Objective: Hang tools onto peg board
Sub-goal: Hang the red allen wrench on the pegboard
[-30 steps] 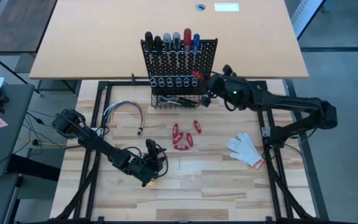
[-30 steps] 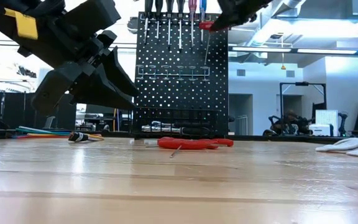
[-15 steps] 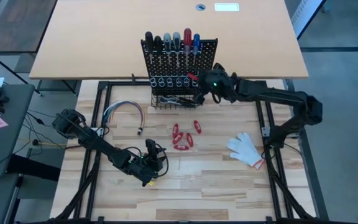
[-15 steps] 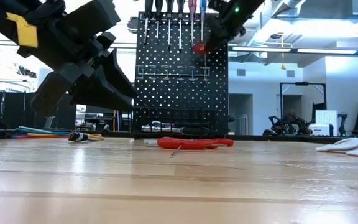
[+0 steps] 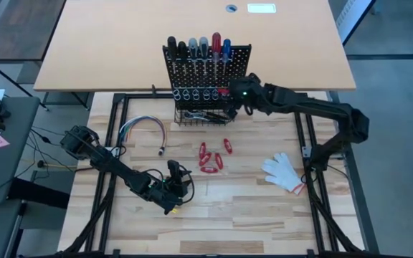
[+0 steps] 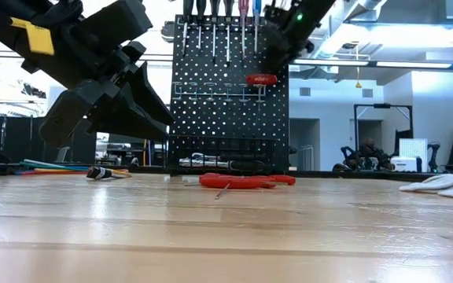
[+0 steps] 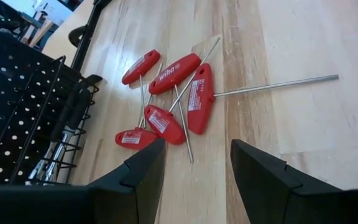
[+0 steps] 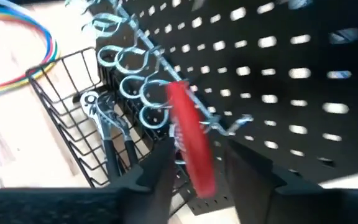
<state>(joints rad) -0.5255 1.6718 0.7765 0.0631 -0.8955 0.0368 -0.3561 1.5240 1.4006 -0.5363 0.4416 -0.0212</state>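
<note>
High view: right gripper (image 5: 236, 94) is sitting at the right end of the peg board (image 5: 208, 72), at the ring row. Left gripper (image 5: 176, 176) is waiting low over the near-left table (image 5: 257, 211), fingers apart, holding nothing.

Right wrist view: I am reading the right fingers (image 8: 157, 171) as apart, one either side of a red T-handle (image 8: 190, 140), with a thin gap on each side. The handle is lying across the end ring of the silver rings (image 8: 132, 62), above the basket (image 8: 73, 118). I cannot see whether its shaft is threading the ring.

Step in hand, as I am judging it: letting this tool go onto the board. To do it well I am planning to hold position until the fingers are standing clear of both handle faces, then pull straight back from the board. Any sideways drag could tip the handle off its ring.

Low view: this is giving me what the wrist camera is not. The T-handle (image 6: 261, 79) is resting level on the ring row, and the gripper is standing above it rather than around it. Screwdrivers (image 5: 199, 46) are filling the top row.

Left wrist view: only here am I seeing how the loose red tools (image 7: 173, 102) are lying, crossed over one another, shafts tangled. From above they are showing as a small cluster (image 5: 210, 155) between board and glove (image 5: 284, 172).
</note>
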